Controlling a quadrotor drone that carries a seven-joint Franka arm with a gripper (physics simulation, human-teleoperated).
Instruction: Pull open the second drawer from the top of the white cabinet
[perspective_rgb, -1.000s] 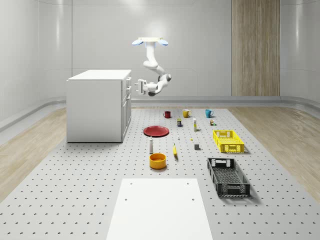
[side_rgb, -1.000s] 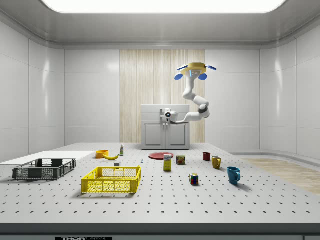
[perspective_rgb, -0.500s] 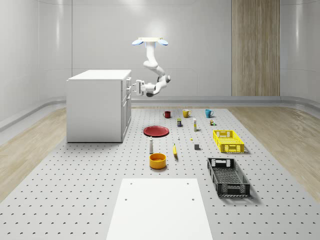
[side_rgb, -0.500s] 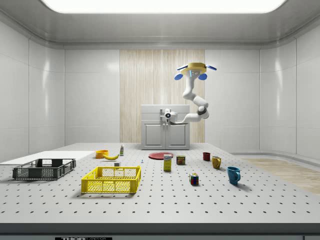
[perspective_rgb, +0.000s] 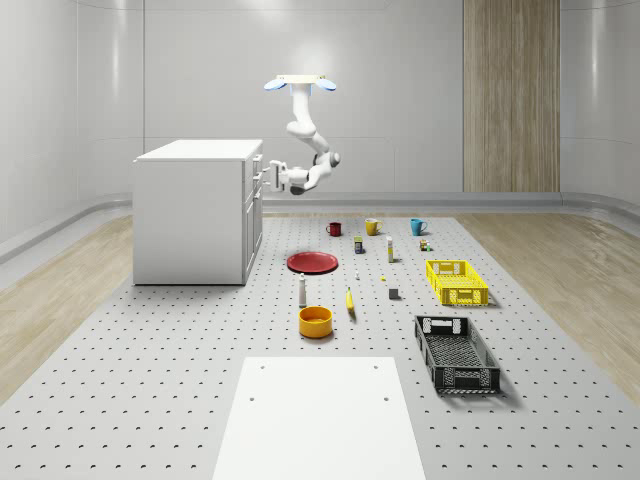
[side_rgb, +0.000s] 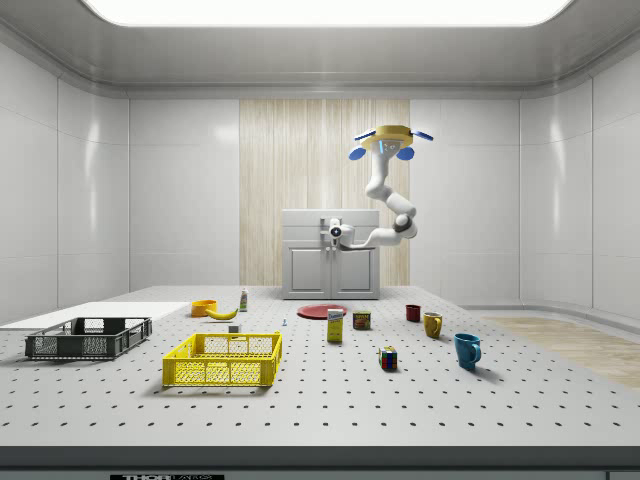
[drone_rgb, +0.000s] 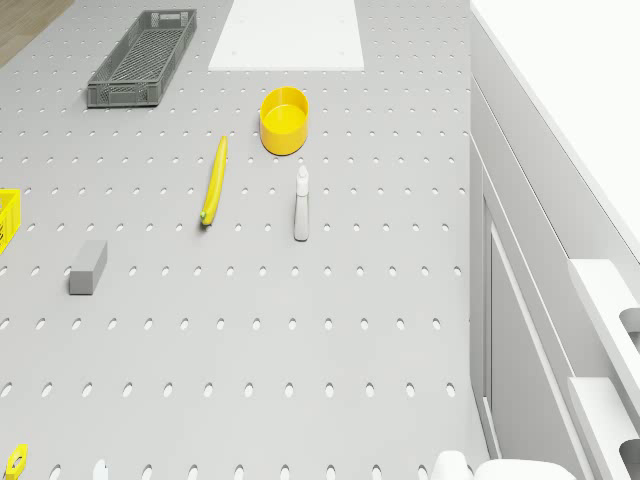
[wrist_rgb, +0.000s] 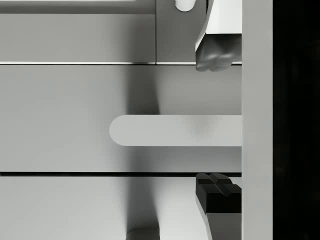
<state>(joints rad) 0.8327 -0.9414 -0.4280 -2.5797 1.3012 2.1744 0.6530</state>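
Observation:
The white cabinet stands at the whole-scene view's left, its drawer fronts facing right; it also stands at the back in the side view. The drone hovers high, beside the cabinet's front. The arm bends down to the drawer fronts, where the gripper sits at the upper drawers. In the wrist view the gripper is open, one fingertip on each side of a rounded drawer handle, with gaps to both. Another handle lies above this drawer and another below.
On the pegboard floor right of the cabinet lie a red plate, an orange bowl, a banana, several mugs, a yellow crate and a black crate. A white sheet lies in front.
The gripper has moved toward the whole-scene view's left, closer to the cabinet's drawer fronts. The drone has held its place.

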